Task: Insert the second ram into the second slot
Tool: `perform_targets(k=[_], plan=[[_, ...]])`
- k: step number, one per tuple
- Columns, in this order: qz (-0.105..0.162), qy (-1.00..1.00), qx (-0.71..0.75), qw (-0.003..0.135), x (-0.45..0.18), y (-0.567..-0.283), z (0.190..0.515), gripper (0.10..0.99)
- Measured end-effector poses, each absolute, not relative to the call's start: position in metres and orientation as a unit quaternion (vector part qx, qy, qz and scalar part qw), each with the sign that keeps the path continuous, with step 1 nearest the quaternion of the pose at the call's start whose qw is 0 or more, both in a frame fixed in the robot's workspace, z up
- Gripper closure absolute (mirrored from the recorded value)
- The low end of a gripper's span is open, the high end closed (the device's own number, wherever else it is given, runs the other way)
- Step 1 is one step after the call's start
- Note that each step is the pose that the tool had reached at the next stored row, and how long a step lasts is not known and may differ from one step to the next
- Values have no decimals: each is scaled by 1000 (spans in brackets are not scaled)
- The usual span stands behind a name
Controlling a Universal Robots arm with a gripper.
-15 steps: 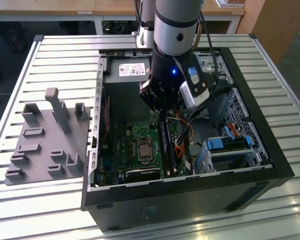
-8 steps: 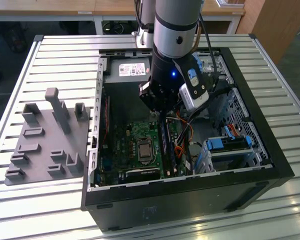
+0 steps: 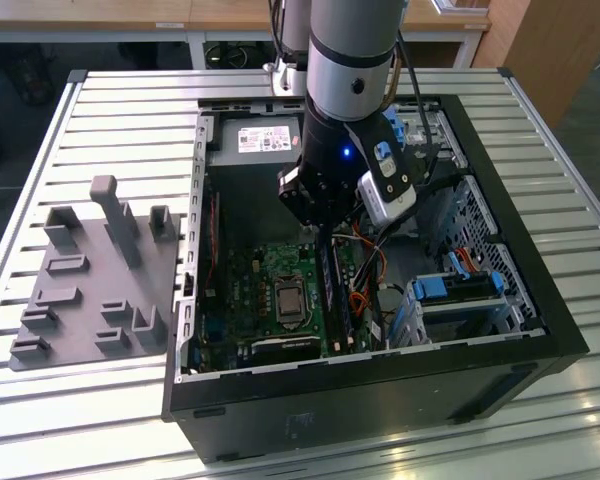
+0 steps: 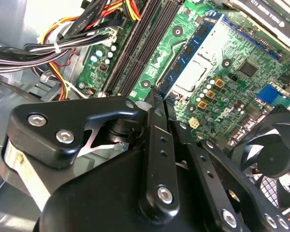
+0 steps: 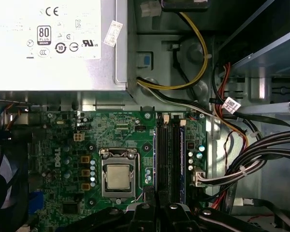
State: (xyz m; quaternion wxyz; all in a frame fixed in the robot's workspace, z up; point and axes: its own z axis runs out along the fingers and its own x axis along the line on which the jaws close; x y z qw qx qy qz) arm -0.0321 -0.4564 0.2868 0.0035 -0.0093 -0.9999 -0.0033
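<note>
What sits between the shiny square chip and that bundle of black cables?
In the first wrist view: the second ram, edge-on, then the black memory slots, a row of small capacitors and a white connector.

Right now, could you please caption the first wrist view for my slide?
Black gripper at the end of a thin dark blue memory stick beside the green motherboard's silver processor socket.

Silver arm (image 3: 352, 50), black wrist (image 3: 325, 185), blue light (image 3: 347, 153); black gripper (image 4: 157, 100), silver screws (image 4: 165, 194).
</note>
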Motion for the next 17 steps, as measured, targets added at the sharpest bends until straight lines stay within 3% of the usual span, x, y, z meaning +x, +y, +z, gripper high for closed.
perform_targets(k=[17], plan=[[-3,-1000,-9,3,-32,-456,279,949]])
